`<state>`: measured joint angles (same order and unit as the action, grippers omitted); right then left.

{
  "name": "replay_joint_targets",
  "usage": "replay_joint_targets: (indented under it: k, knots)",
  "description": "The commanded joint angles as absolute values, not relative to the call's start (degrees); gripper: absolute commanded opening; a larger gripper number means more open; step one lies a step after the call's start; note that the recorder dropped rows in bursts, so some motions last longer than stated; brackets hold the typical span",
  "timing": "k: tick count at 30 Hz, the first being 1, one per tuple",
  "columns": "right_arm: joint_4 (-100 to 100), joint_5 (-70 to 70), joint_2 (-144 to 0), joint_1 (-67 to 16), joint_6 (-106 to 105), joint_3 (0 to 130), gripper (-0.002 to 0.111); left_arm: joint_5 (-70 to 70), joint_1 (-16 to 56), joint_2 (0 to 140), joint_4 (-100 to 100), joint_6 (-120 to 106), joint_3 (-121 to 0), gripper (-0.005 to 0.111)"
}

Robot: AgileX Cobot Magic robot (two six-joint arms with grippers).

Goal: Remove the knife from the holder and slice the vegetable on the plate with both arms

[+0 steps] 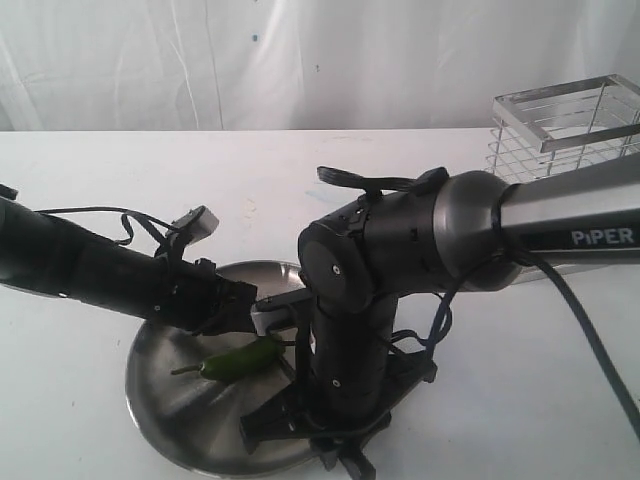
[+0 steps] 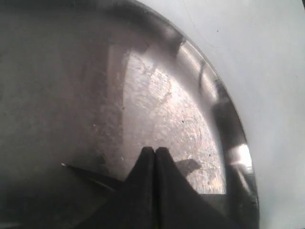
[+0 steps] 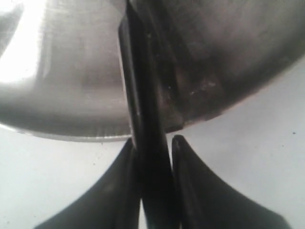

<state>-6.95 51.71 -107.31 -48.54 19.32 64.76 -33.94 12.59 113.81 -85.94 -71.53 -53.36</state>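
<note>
The green chili (image 1: 238, 360) lies on the steel plate (image 1: 175, 415), stem toward the left. My left gripper (image 1: 265, 318) hovers just over the chili's thick end. In the left wrist view its fingers (image 2: 145, 176) are pressed together with nothing between them, above the scuffed plate (image 2: 157, 95); the chili is not visible there. My right gripper (image 3: 153, 139) is shut on the knife's black handle (image 3: 153, 191). The dark blade (image 3: 133, 67) reaches out over the plate rim (image 3: 71, 133). The right arm (image 1: 350, 300) hides the knife in the exterior view.
The chrome wire holder (image 1: 565, 125) stands at the back right on the white table (image 1: 500, 400). The right arm's forearm runs across in front of it. A white curtain closes off the back.
</note>
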Motion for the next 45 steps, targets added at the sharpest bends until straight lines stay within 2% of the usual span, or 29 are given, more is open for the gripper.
replay_joint_targets:
  k: [1,13,33,45]
  knots:
    - [-2.8,53.0,-106.3,-47.6,22.7,64.6,0.0,-37.9,13.3,115.4,-70.0,-65.8,-50.5,0.0]
    - [-2.8,56.1,-106.3,-47.6,22.7,64.5,0.0,-38.2,13.3,114.0,-69.6,-64.4,-50.4,0.0]
    - [-3.0,56.6,-105.9,-47.6,21.2,64.5,0.0,-37.1,13.3,99.7,-76.2,-70.6,-50.4,0.0]
    - [-2.9,55.0,-98.3,-47.6,18.6,64.5,0.0,-37.0,12.7,89.5,-73.9,-70.5,-49.4,0.0]
